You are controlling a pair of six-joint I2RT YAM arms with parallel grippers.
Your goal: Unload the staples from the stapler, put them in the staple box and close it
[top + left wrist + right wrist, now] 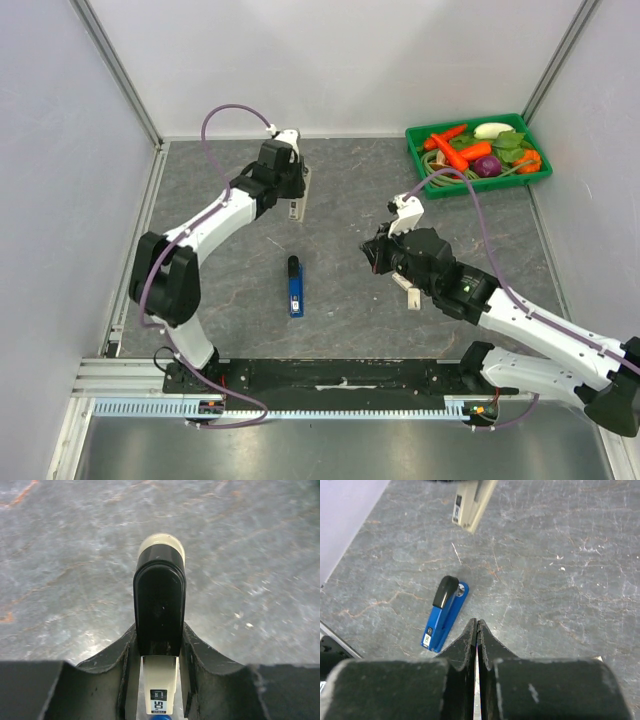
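Bright, even light; faint shadow beside blue stapler [443, 616]

Loose stapler [295, 287] centre, tray [412, 152] behind (far right)

I count two staplers on my feeds: one blue stapler [295, 290] and one cream stapler [300, 197]; two arms, each with one gripper, so one left gripper [159, 630] and one right gripper [477, 625]; one green tray [412, 148]; in it one purple onion [487, 166], one white vegetable [492, 129], and orange carrots [452, 153], three at least, though the pile hides the exact number from me; the green leaves [510, 142] I cannot count; one thin pale sliver [456, 552]; one table [350, 330]
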